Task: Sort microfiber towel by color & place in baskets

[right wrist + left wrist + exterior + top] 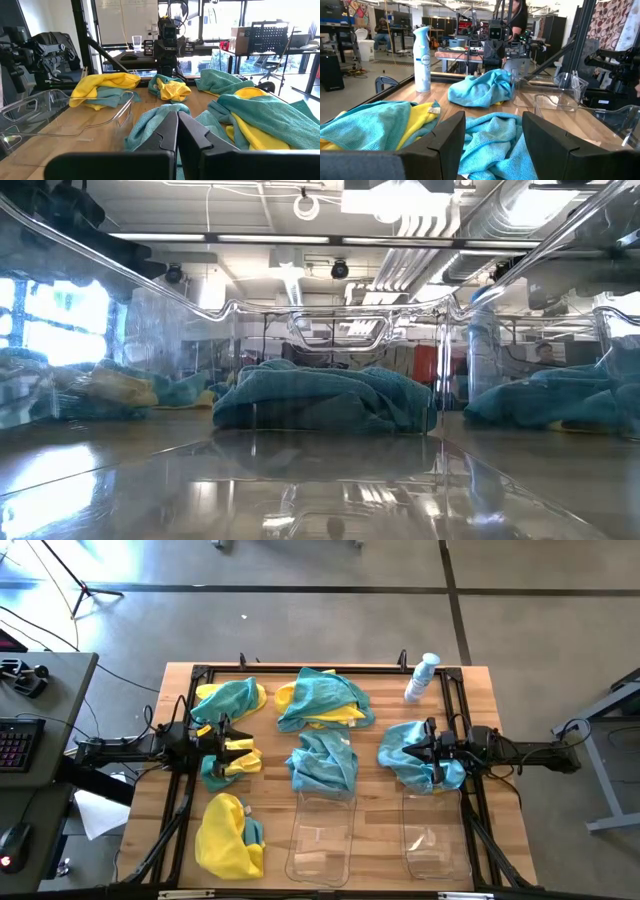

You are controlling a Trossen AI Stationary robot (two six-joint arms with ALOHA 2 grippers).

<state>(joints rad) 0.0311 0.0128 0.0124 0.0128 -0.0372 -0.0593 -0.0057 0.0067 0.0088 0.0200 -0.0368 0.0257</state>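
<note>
Several microfiber towel piles lie bunched on the wooden table. A teal and yellow pile (232,698) lies far left, and a teal-over-yellow pile (322,700) far centre. A teal one (322,762) lies mid-table, its near edge at the left basket's rim. Another teal pile (420,755) lies right, and a mostly yellow pile (230,835) near left. Two clear baskets (320,835) (435,838) stand at the near edge. My left gripper (243,736) hovers open and level over a small yellow and teal pile (228,762). My right gripper (410,748) hovers shut over the right teal pile.
A white and blue spray bottle (422,677) stands at the far right corner, also seen in the left wrist view (422,57). A black frame rail (300,668) runs round the table. Bare wood lies between the baskets and near the right edge.
</note>
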